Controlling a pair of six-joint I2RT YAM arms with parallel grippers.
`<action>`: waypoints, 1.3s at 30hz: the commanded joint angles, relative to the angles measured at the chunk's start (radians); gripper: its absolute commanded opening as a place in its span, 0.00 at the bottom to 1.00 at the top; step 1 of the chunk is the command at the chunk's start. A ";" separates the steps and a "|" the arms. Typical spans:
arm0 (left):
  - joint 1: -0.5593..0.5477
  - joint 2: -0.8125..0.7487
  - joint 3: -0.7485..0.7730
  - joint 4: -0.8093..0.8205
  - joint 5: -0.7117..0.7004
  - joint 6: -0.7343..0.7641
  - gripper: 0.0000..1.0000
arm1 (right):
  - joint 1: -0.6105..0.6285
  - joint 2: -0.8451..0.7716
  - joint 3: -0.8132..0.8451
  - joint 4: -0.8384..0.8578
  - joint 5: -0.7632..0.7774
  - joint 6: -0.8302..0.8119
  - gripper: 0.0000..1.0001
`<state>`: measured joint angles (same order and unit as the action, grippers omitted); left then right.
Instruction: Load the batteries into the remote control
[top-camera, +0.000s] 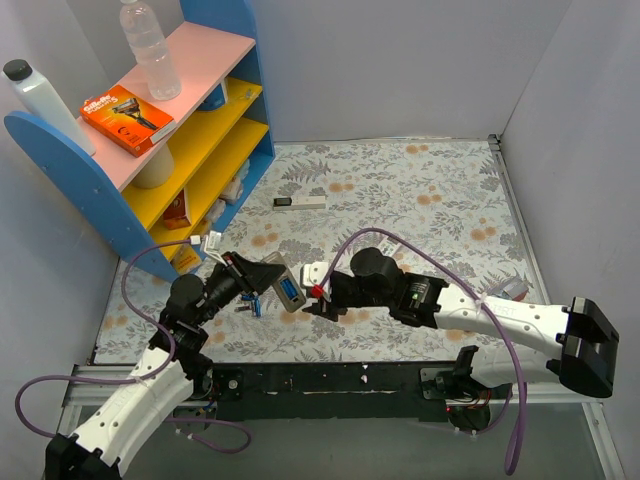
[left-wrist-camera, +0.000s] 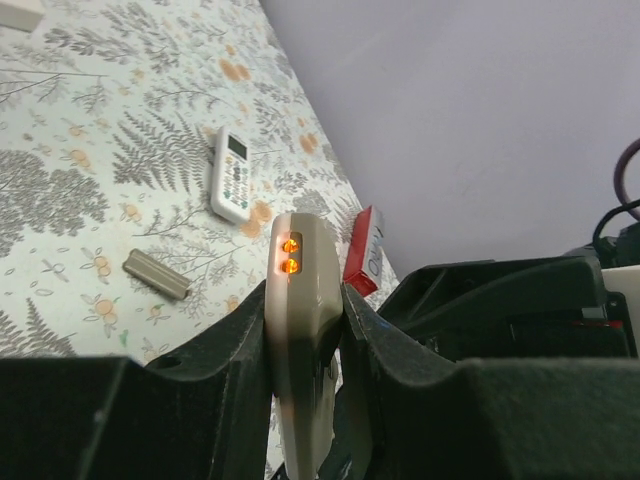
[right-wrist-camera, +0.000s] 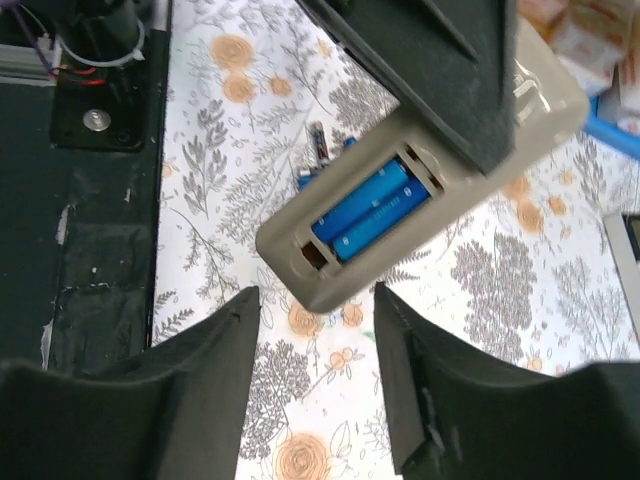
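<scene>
My left gripper (top-camera: 265, 280) (left-wrist-camera: 305, 300) is shut on the beige remote control (top-camera: 290, 293) (left-wrist-camera: 298, 330) and holds it edge-on above the table. In the right wrist view the remote (right-wrist-camera: 420, 190) shows its open battery bay with two blue batteries (right-wrist-camera: 372, 205) lying side by side in it. A few loose batteries (top-camera: 250, 305) (right-wrist-camera: 316, 140) lie on the cloth below. My right gripper (top-camera: 318, 297) (right-wrist-camera: 317, 295) is open and empty, its jaws either side of the remote's lower end without touching it.
A slimmer white remote (left-wrist-camera: 232, 175), a beige battery cover (left-wrist-camera: 157, 274) and a red box (left-wrist-camera: 365, 250) lie on the floral cloth. A long white bar with a black end (top-camera: 300, 202) lies further back. A blue shelf unit (top-camera: 100, 200) stands at the left.
</scene>
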<state>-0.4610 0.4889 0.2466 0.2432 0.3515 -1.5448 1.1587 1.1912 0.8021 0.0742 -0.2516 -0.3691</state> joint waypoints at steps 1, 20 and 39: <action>-0.007 -0.033 0.002 -0.081 -0.130 0.022 0.00 | -0.014 -0.036 0.042 -0.048 0.119 0.105 0.61; -0.007 -0.093 -0.122 -0.068 -0.217 -0.031 0.00 | -0.254 0.286 0.144 -0.301 0.348 0.440 0.78; -0.007 -0.082 -0.184 -0.024 -0.233 -0.095 0.00 | -0.251 0.531 0.252 -0.330 0.353 0.489 0.72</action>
<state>-0.4644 0.4072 0.0711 0.1715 0.1360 -1.6257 0.9047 1.6958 1.0073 -0.2451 0.1040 0.1059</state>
